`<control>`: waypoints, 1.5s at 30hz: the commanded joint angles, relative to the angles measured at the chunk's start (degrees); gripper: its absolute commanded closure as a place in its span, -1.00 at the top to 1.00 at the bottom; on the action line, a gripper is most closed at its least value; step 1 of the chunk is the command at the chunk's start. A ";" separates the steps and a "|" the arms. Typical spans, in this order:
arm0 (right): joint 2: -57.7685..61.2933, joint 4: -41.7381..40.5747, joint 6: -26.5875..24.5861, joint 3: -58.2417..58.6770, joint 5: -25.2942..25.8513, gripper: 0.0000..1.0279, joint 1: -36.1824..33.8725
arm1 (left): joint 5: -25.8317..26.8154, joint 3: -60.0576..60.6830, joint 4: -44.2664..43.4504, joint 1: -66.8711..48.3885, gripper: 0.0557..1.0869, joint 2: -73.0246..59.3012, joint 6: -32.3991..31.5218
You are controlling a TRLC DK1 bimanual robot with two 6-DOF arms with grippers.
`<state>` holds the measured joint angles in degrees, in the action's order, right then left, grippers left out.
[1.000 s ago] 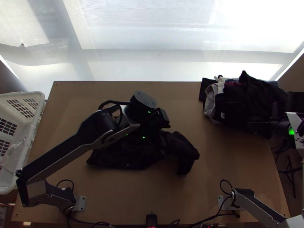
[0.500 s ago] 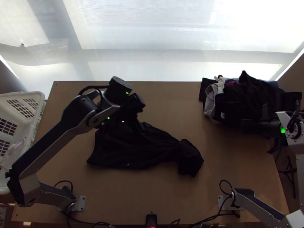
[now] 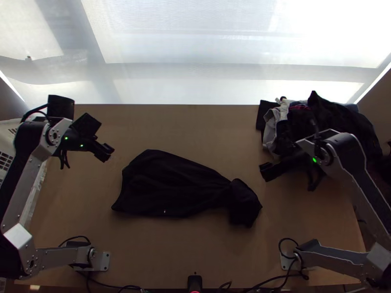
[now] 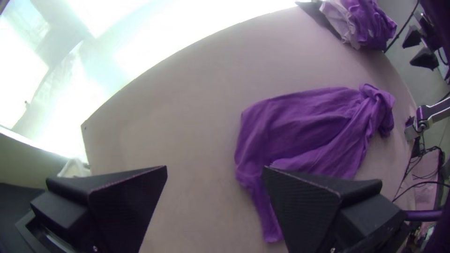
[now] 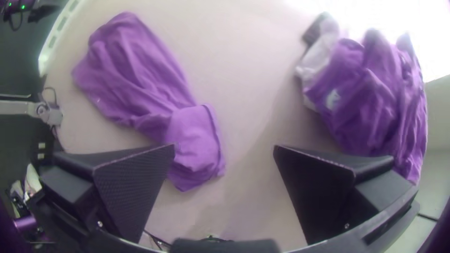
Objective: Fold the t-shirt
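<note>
A dark t-shirt [image 3: 171, 183] lies bunched lengthwise on the table's middle, its wide end to the left and a narrow, turned-over end at the right. The left gripper [image 3: 87, 158] is above the table's left side, apart from the cloth. In the left wrist view the left gripper [image 4: 213, 171] is open with nothing between its fingers, and the t-shirt [image 4: 300, 131] looks purple. The right gripper [image 3: 287, 180] is to the right of the t-shirt's narrow end, near the clothes pile. In the right wrist view the right gripper [image 5: 224, 150] is open and empty; the t-shirt [image 5: 136, 79] lies beyond.
A pile of clothes [image 3: 322, 119], dark and grey, lies at the table's far right corner. A white basket [image 3: 7, 146] stands off the left edge, partly behind the left arm. Bare wood of the table [image 3: 195, 127] stretches beyond the t-shirt.
The left gripper has moved left from over the t-shirt to the table's left side. The right gripper has moved inward from the right edge. The t-shirt's narrow end shifted slightly right, then stayed still.
</note>
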<state>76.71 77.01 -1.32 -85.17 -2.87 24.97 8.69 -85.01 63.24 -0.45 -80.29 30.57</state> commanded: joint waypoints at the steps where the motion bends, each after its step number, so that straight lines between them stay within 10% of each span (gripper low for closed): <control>1: 12.59 0.16 -0.26 -7.56 -1.61 0.91 18.09 | -0.25 2.22 1.44 11.26 0.90 8.40 1.95; 19: 44.67 0.16 -2.02 -42.28 -8.02 0.90 39.72 | -0.25 14.35 -0.40 27.87 0.90 32.48 -2.88; 45: 61.55 -13.20 -4.39 -47.46 -9.52 0.49 34.79 | -0.25 21.82 -0.14 33.58 0.90 43.29 -4.46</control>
<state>135.06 67.57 -5.43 -132.29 -12.29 61.91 8.47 -63.51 63.11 32.67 -37.34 26.39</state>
